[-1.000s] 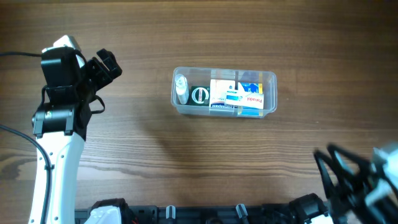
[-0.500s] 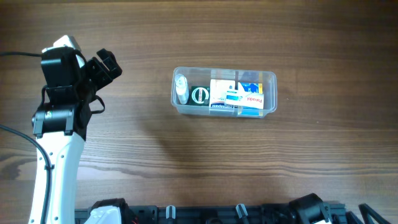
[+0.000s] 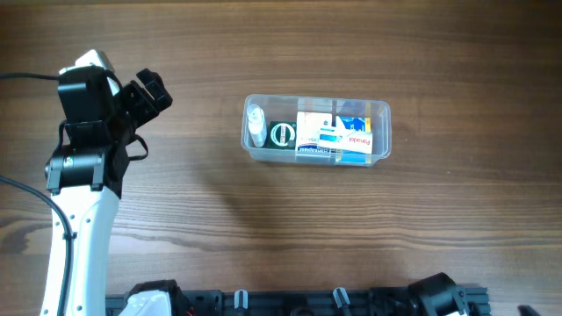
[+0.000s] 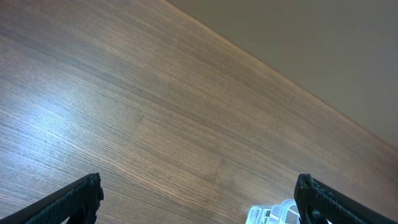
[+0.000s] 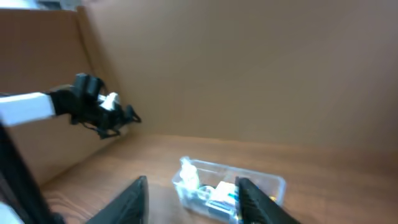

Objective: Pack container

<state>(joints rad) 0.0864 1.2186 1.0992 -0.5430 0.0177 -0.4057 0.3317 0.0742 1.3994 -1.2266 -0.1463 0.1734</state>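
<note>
The clear plastic container [image 3: 317, 131] sits on the wooden table right of centre, holding a small white bottle [image 3: 255, 125], a round dark item [image 3: 282, 134] and white and blue medicine boxes [image 3: 336, 133]. My left gripper [image 3: 151, 92] is open and empty at the far left, well away from the container; in the left wrist view [image 4: 199, 199] only the container's corner [image 4: 273, 214] shows. My right gripper [image 5: 196, 202] is open and empty, raised off the table; the container [image 5: 227, 188] lies beyond its fingers. The right arm is out of the overhead view.
The left arm's white link [image 3: 79, 237] runs down the left side of the table. A black rail [image 3: 290, 301] lies along the table's front edge. A brown wall [image 5: 249, 68] stands behind the table.
The right arm has drawn back from the lower right corner of the overhead view and left it. The left arm and the container have not moved.
</note>
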